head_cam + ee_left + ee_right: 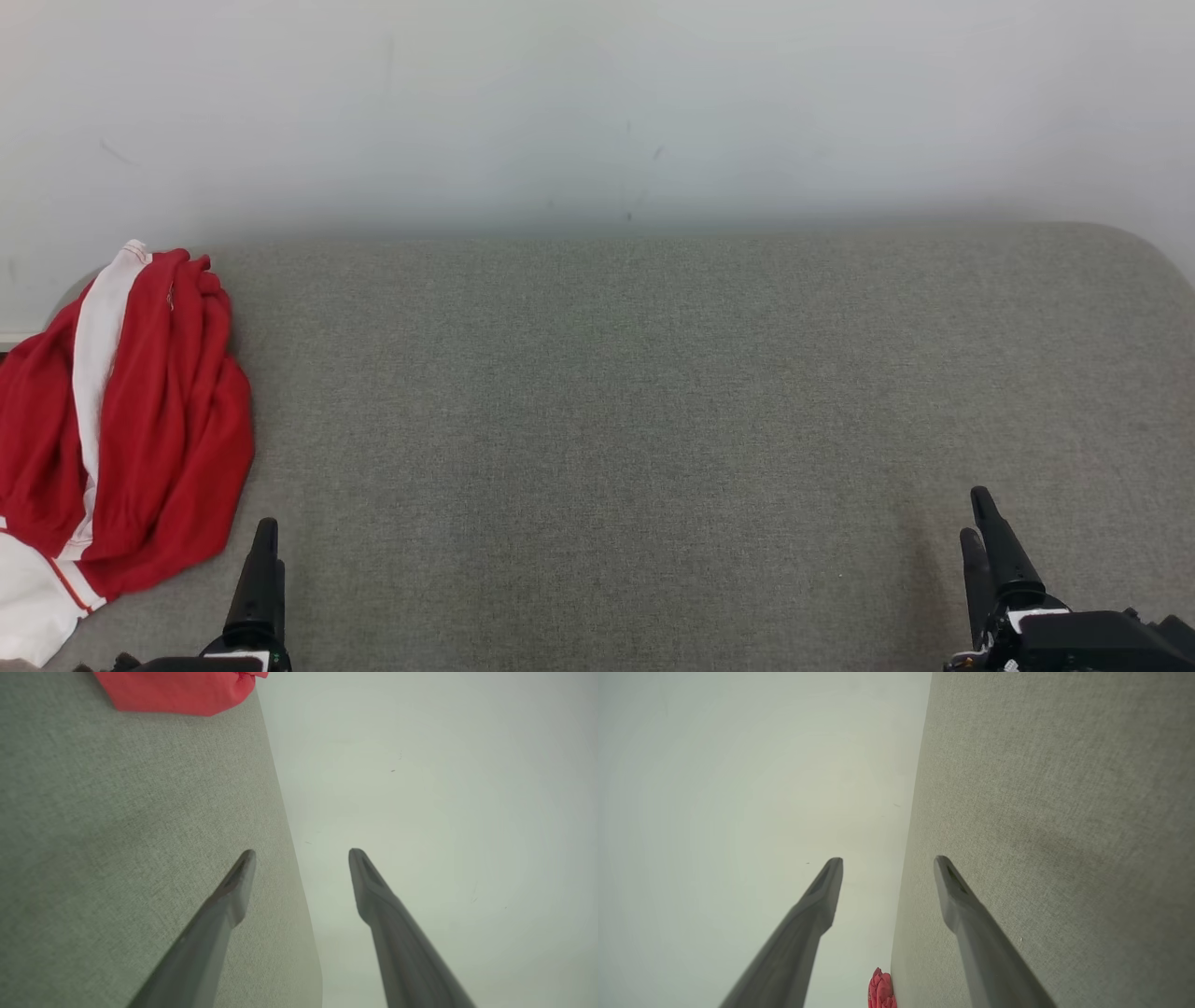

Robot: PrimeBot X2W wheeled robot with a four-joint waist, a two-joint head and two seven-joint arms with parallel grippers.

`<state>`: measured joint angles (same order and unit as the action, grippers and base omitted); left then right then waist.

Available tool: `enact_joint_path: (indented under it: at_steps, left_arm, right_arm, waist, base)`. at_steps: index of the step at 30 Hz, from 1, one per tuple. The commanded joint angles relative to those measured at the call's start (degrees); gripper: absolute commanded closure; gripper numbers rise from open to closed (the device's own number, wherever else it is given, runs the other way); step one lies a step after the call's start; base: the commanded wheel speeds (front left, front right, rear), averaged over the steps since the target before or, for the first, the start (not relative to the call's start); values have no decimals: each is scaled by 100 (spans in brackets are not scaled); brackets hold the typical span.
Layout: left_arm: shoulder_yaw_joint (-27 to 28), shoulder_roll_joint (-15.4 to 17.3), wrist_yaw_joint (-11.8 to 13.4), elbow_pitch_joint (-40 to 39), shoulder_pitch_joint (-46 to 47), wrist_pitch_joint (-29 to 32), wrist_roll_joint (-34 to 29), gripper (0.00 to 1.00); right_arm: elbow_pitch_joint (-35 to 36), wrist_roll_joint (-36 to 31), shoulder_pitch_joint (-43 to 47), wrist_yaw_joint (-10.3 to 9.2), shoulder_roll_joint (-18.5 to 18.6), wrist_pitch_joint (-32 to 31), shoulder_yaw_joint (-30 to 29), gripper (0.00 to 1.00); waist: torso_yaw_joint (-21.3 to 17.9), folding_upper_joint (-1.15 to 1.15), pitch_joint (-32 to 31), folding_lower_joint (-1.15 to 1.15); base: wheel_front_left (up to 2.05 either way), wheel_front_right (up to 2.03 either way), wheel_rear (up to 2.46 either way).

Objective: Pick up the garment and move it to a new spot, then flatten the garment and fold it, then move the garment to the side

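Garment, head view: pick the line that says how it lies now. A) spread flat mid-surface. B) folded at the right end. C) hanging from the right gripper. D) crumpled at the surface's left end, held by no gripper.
D: the red and white garment lies bunched at the left end of the grey surface, and the left gripper and right gripper both stand open, holding nothing.

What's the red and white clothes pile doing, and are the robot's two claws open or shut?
Red and white cloth garment: crumpled in a heap, not folded, at the left end of the grey fabric surface.
Left claw: open, holding nothing, clear of the garment.
Right claw: open, holding nothing, far from the garment.
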<state>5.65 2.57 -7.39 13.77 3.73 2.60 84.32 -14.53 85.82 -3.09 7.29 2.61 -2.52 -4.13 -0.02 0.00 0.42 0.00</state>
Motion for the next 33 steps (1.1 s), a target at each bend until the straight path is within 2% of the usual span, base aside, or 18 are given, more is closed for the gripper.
enact_joint_path:
  at_steps: [1, 18, 33]
  left_arm:
    - [15, 22, -2, -136, 59, -43, -163, 0]
    - [80, 23, -5, -443, 2, -428, -1889, 0]
    - [33, 117, -7, -621, -57, -729, -3627, 0]
  right_arm:
    - [125, -132, -57, 10, 17, 46, 28, 0]
    - [379, -1584, 18, 14, 21, 426, 176, 0]
    - [545, -3164, 56, 18, 25, 732, 332, 0]
  waist:
    - [-1, 0, 1, 0]
    - [-5, 0, 29, 0]
    - [-13, 0, 50, 0]
  base:
    - [0, 0, 0]
    - [0, 0, 0]
    - [0, 0, 0]
